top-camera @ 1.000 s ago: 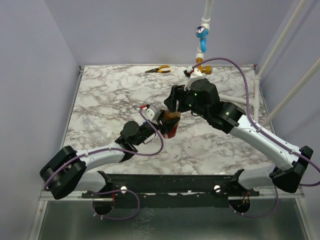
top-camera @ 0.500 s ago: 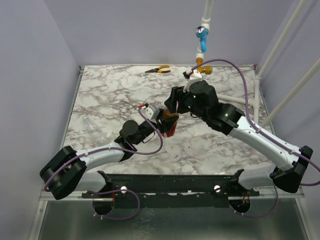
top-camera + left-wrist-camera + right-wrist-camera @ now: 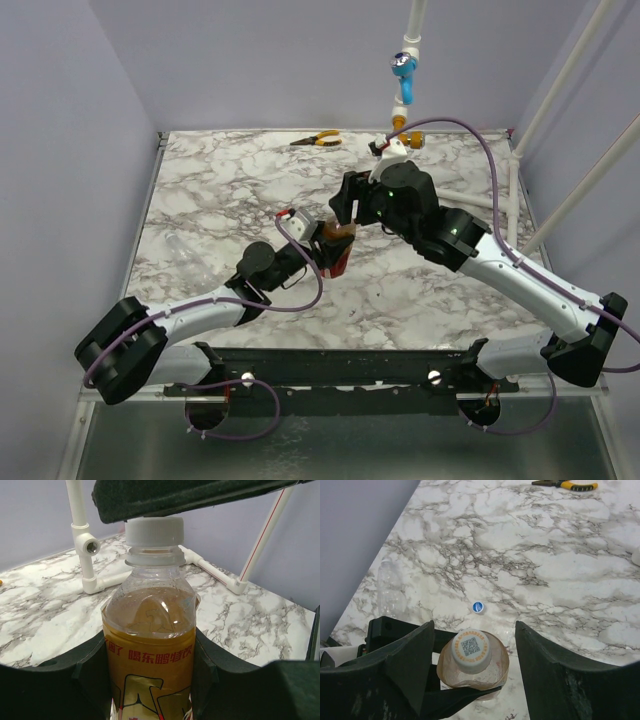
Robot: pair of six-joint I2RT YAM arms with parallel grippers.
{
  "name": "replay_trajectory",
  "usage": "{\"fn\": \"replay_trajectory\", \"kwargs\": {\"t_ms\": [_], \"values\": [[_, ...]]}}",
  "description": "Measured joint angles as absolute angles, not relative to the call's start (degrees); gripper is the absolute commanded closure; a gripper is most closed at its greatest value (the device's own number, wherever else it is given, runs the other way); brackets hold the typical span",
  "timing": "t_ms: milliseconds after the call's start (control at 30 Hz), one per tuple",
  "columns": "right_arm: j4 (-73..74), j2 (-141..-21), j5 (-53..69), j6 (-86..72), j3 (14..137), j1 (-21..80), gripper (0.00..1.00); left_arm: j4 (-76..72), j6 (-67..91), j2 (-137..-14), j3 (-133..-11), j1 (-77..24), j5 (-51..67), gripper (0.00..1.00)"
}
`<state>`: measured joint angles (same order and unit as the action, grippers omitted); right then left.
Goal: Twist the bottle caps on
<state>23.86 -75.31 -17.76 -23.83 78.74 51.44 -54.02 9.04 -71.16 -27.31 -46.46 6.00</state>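
The bottle (image 3: 150,645) is clear plastic with amber drink and a gold and red label, and it stands upright between my left gripper's (image 3: 150,655) jaws, which are shut on its body. A white bottle cap (image 3: 470,650) with a printed code sits on its neck. My right gripper (image 3: 472,630) hangs open directly over that cap, a finger on each side with a gap to the cap. A small blue bottle cap (image 3: 478,607) lies loose on the marble just beyond. In the top view the bottle (image 3: 337,252) sits mid-table under the right gripper (image 3: 345,205).
An empty clear bottle (image 3: 390,587) lies near the table's left edge. Orange-handled pliers (image 3: 318,140) rest at the back edge. A light-blue valve handle (image 3: 403,68) hangs on white pipework at the back right, and white pipes (image 3: 87,545) run along the table's right side.
My right gripper's jaws have widened slightly around the white cap. The left arm has shifted a little and still holds the bottle in about the same spot.
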Motion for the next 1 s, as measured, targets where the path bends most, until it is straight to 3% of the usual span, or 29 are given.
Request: {"fn": "replay_trajectory", "kwargs": {"t_ms": [133, 1000], "values": [[23.6, -75.9, -17.7, -23.4, 79.4, 51.4, 0.40, -53.7, 9.0, -70.5, -27.3, -46.5, 6.3, 0.77], [25.0, -79.8, -17.3, -23.6, 82.5, 52.5, 0.47, -51.2, 9.0, -68.9, -27.3, -46.1, 7.2, 0.77]]}}
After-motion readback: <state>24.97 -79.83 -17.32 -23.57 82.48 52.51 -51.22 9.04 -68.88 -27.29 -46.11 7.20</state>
